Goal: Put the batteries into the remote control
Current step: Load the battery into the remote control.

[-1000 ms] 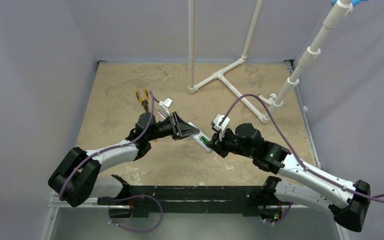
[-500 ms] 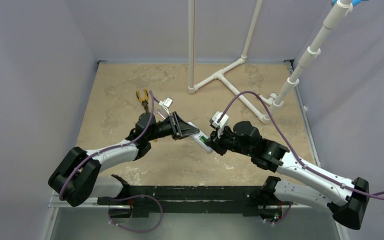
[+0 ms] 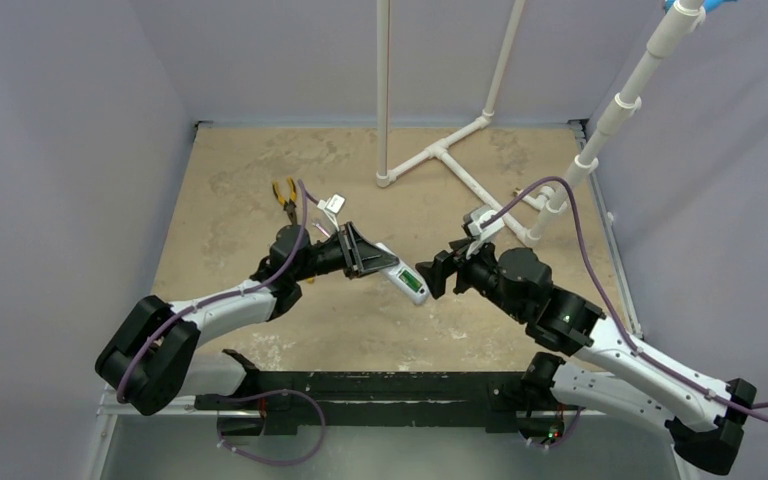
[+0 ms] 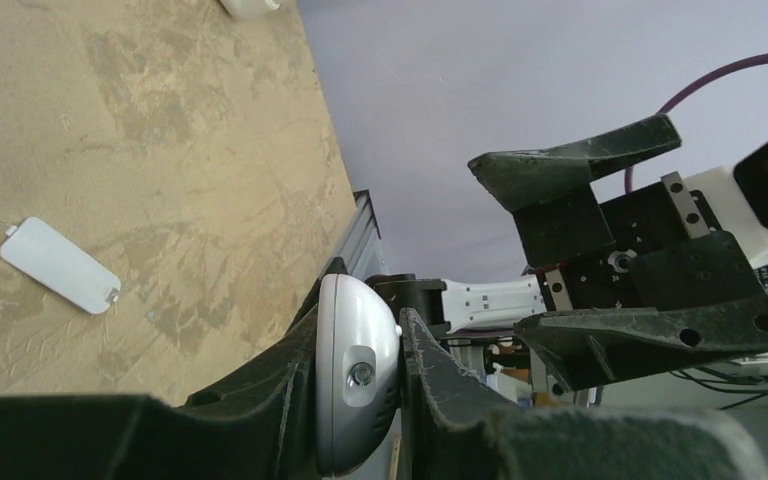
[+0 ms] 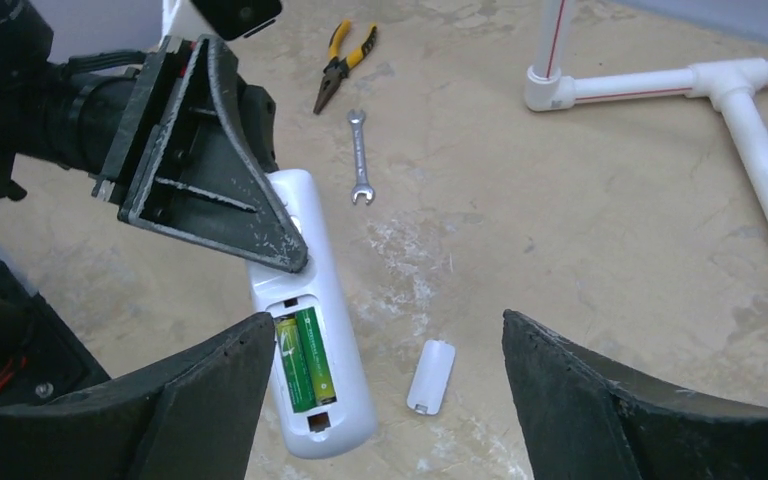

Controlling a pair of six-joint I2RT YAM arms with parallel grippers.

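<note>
From the top camera, the left claw (image 3: 368,258) was pressed together on the remote control (image 3: 401,276), pinching its far end over the middle of the desk (image 3: 230,180). The handset slanted toward the near right, back side up, with a green patch at its free end. The right claw (image 3: 438,272) sat just beside that free end without touching it, its jaws spread and nothing between them. Yellow-handled pliers (image 3: 284,192) lay on the desk behind the left arm. White pipes (image 3: 438,158) stood toward the far edge and the far right corner.

From the left wrist camera, the rounded end of the remote control was wedged between the left claw's two dark fingers, touching both. A white battery cover (image 4: 60,265) lay flat on the desk, apart from everything else. The right claw faced the camera from the right, its fingers wide apart.

From the right wrist camera, the batteries (image 5: 305,360), both green, lay side by side in the open compartment at the remote control's near end. A finger of the left claw pressed on the handset just above that compartment. The battery cover lay on the desk near the remote's right side, not touching it. A silver wrench (image 5: 360,158) lay beyond the handset, with the pliers farther off still. The right claw's own fingers framed the bottom of the picture, spread wide and holding nothing. The remote's free end did not touch the desk.
</note>
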